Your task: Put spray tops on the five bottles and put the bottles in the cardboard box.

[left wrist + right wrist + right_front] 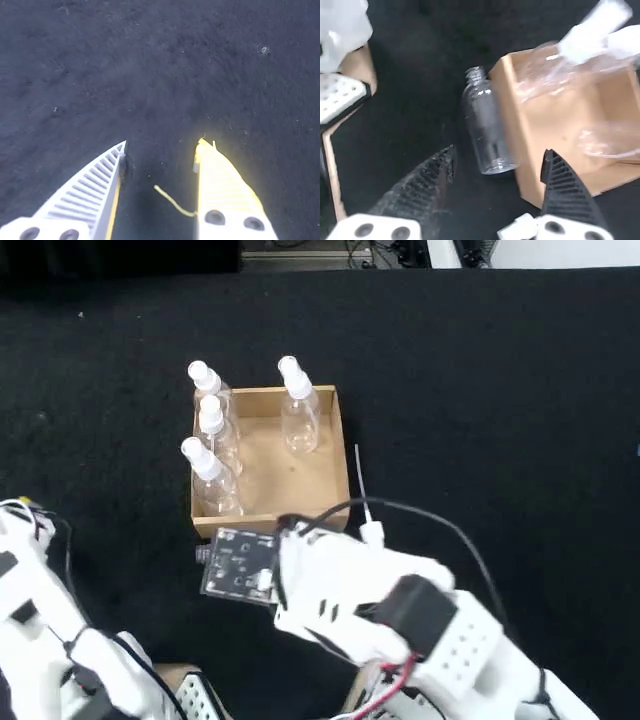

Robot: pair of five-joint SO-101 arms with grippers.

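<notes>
Right gripper [499, 151], black jaws spread, hovers over one uncapped clear plastic bottle [487, 122] lying on the black table [500, 390] just outside the brown cardboard box [338, 440]. Four capped bottles [300, 415] stand inside; the last white spray top [372, 532] lies beside the box. Left gripper [163, 144] gapes empty.

High view: right arm [400, 615] covers the cardboard box's [262, 393] near wall. Right wrist view: we get the capped bottles [592, 27] blurred and cut off by the frame edge.
</notes>
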